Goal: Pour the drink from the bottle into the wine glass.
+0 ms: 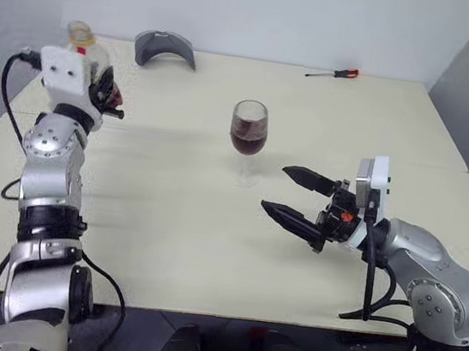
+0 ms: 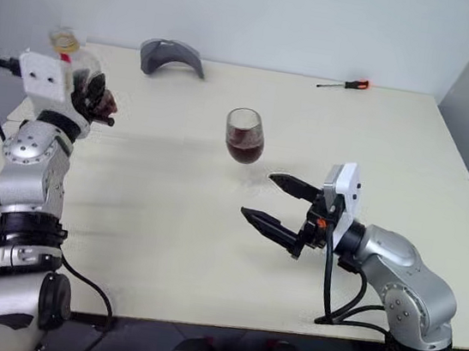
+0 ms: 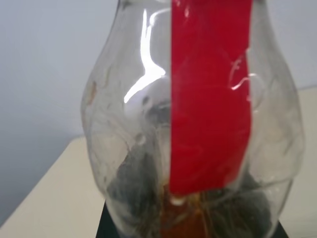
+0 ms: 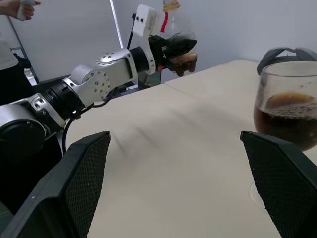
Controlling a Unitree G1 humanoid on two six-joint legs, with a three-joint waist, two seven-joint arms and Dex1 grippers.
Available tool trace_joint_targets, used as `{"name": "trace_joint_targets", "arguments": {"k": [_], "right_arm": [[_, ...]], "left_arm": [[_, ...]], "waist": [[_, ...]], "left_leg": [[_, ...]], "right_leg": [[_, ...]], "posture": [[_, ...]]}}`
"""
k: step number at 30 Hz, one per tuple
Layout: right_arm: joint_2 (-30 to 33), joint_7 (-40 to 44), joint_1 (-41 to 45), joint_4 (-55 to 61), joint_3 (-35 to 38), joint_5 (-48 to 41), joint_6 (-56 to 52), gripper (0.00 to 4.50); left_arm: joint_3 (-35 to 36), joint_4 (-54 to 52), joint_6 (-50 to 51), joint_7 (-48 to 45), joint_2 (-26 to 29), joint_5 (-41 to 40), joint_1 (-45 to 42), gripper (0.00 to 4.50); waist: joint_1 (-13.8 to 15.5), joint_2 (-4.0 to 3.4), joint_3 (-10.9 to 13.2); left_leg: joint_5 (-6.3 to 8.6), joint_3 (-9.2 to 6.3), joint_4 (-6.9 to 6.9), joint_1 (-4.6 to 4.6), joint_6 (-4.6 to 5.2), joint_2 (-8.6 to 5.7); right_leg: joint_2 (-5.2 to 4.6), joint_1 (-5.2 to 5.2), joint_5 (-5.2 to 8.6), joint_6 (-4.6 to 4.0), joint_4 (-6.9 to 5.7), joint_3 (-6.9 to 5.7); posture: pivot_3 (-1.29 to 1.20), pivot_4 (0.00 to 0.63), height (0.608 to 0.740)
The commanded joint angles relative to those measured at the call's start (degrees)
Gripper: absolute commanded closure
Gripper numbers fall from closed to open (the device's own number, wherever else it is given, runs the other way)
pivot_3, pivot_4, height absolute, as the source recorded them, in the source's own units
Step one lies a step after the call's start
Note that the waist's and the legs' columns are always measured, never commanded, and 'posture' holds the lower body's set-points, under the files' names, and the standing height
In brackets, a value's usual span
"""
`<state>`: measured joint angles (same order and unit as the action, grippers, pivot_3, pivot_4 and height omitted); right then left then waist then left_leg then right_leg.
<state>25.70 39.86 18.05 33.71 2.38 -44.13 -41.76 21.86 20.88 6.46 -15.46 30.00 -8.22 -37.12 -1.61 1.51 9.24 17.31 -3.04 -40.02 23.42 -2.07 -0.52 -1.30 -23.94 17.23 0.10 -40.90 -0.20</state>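
From the head view I saw my left hand [image 1: 107, 94] clenched on the bottle [image 1: 86, 42], held upright over the table's [image 1: 168, 219] far left corner. The wine glass [image 1: 248, 134] stood mid-table, the drink [image 1: 247, 142] dark in its bowl. My right hand [image 1: 296, 201] hung released, just beside the glass. The left wrist view showed the bottle's red label strip [image 3: 210, 94] and a little brown liquid at its base. The right wrist view caught a person's hand [image 4: 20, 7] behind the arm.

Wine glass [image 1: 248, 138] stands mid-table [image 1: 165, 244], the drink [image 1: 247, 143] in its bowl. Bottle [image 1: 86, 43] upright at far left in the left gripper [image 1: 107, 94]; right gripper [image 1: 296, 201] right of the glass, nearer the front. Screwdriver [image 1: 333, 72] lies far right.
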Motion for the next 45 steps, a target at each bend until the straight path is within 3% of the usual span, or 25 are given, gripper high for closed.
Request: {"name": "trace_joint_targets", "arguments": {"k": [1,11,23,24,34,37,45], "right_arm": [[-0.07,-0.89,-0.29,2.23,1.19,-0.84,2.22,0.00],[-0.52,-4.72,-2.07,1.07,-0.67,5.12,6.37,0.00],[-1.94,-7.81,0.16,-0.75,-1.63,7.68,8.08,0.00],[-1.89,-7.78,0.33,-0.98,-1.69,7.79,8.17,0.00],[-2.57,-7.25,2.33,-3.51,-2.55,9.33,9.72,0.00],[-2.45,-7.08,2.22,-3.53,-2.62,9.19,9.78,0.00],[-2.16,-7.56,1.05,-2.82,-2.25,8.87,9.72,0.00]], "left_arm": [[1.32,0.48,-1.24,-0.56,-2.04,-3.61,1.83,3.64],[0.08,10.51,-7.52,-4.30,-5.89,-5.59,2.17,3.64],[-0.95,17.12,-12.13,-3.53,-5.55,-4.50,0.16,3.64],[-0.91,17.11,-12.19,-3.25,-5.45,-4.55,0.22,2.96],[-1.19,11.79,-9.70,-3.19,-5.21,-5.57,3.40,0.02],[-1.03,7.74,-7.55,-2.98,-5.43,-6.24,5.45,0.02],[-0.19,-17.04,5.91,-1.10,-6.73,-10.68,20.10,0.02]], "waist": [[0.29,0.05,-0.03],[0.24,0.15,-0.09],[0.06,0.15,-0.09],[0.06,0.14,-0.09],[0.02,0.14,-0.09],[0.01,0.14,-0.09],[-0.02,0.14,-0.09]], "left_leg": [[0.00,-0.01,-0.01,0.00,0.00,0.00],[0.01,-0.10,0.03,-0.22,0.02,0.00],[0.03,-0.11,0.08,-0.42,0.05,0.02],[0.03,-0.12,0.08,-0.42,0.05,0.02],[0.03,-0.11,0.09,-0.43,0.05,0.02],[0.03,-0.11,0.09,-0.44,0.04,0.02],[0.03,-0.12,0.14,-0.47,0.05,0.06]], "right_leg": [[-0.01,0.01,0.00,0.00,0.00,-0.04],[0.00,0.32,0.00,0.00,0.07,-0.20],[0.02,0.52,0.00,0.00,0.13,-0.20],[0.02,0.52,0.00,0.00,0.13,-0.21],[0.02,0.53,0.00,0.00,0.13,-0.18],[0.02,0.53,0.00,0.00,0.13,-0.18],[0.02,0.54,0.01,0.00,0.13,-0.14]], "posture": [[0.00,0.150,0.740],[0.00,0.150,0.740],[0.00,0.150,0.740],[0.00,0.150,0.740],[0.00,0.150,0.740],[0.00,0.150,0.740],[0.00,0.150,0.740]]}}
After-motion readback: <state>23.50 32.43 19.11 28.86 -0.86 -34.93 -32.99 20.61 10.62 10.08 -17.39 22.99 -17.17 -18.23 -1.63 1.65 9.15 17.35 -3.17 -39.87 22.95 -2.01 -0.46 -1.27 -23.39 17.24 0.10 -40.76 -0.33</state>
